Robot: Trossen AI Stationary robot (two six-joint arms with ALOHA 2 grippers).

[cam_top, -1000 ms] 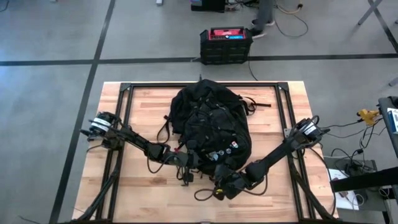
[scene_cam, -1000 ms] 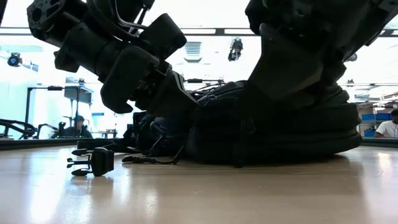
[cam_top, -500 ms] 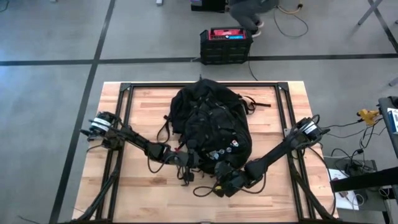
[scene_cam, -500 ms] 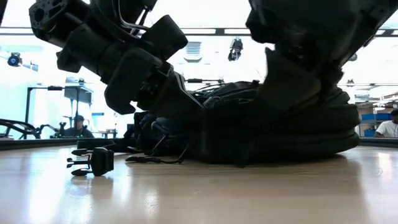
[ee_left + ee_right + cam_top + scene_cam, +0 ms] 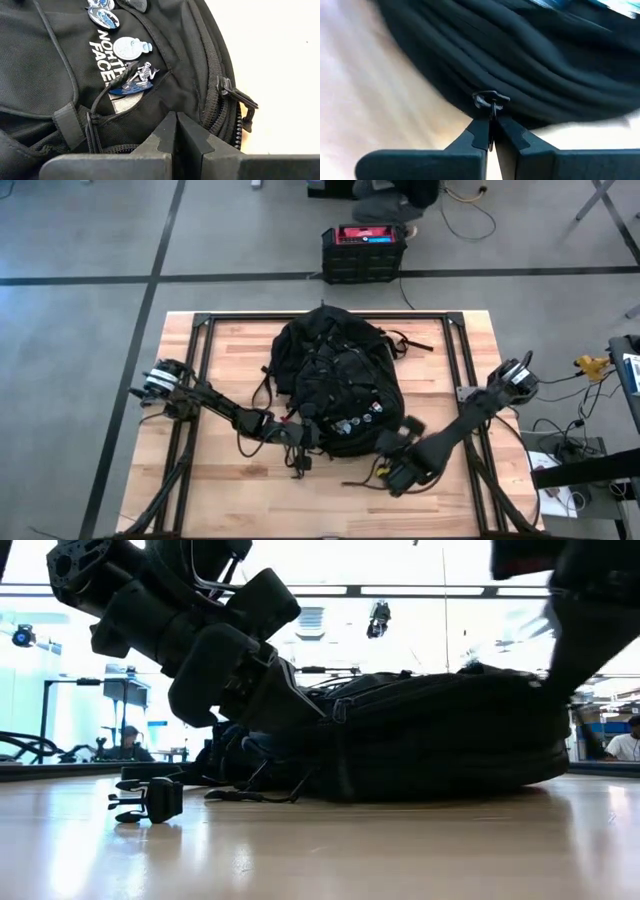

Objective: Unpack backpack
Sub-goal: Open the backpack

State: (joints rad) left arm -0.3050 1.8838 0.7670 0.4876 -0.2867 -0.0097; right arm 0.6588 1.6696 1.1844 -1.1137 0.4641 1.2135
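The black backpack [image 5: 335, 375] lies flat on the middle of the table, its end with the small round patches [image 5: 131, 48] toward the near edge. My left gripper [image 5: 308, 436] is shut at the near-left corner of that end. My right gripper [image 5: 386, 467] is just off the near-right corner, low over the wood, shut on a zipper pull [image 5: 491, 99]. In the low view the left gripper [image 5: 285, 700] meets the backpack [image 5: 440, 735] from the left, and the right gripper's fingers are out of the picture. A loose strap [image 5: 355, 480] trails on the table. My left gripper has its shut fingertips [image 5: 176, 122] on the fabric just below the patches, at the near end [image 5: 150, 107] of the backpack, coming in low from the table's left. The fingers hide what lies between them. The backpack rests on the table. My right gripper pinches the zipper pull's tab [image 5: 491, 111] between its two fingertips, just short of the metal slider. It comes steeply down from the table's near-right side. The pull stands out from the zip line along the backpack's side.
A black metal frame [image 5: 205, 340] lies on the wooden table around the backpack. A small black buckle [image 5: 150, 802] sits on the near-left wood. A black crate with a red top [image 5: 363, 248] stands on the floor beyond the far edge, with a person [image 5: 395, 192] behind it.
My right gripper has travelled toward the table's right edge along the backpack's near end, now shut on the zipper pull. In the low view its arm has swung off the backpack's front, baring it. The person beyond the far edge has moved along behind the crate.
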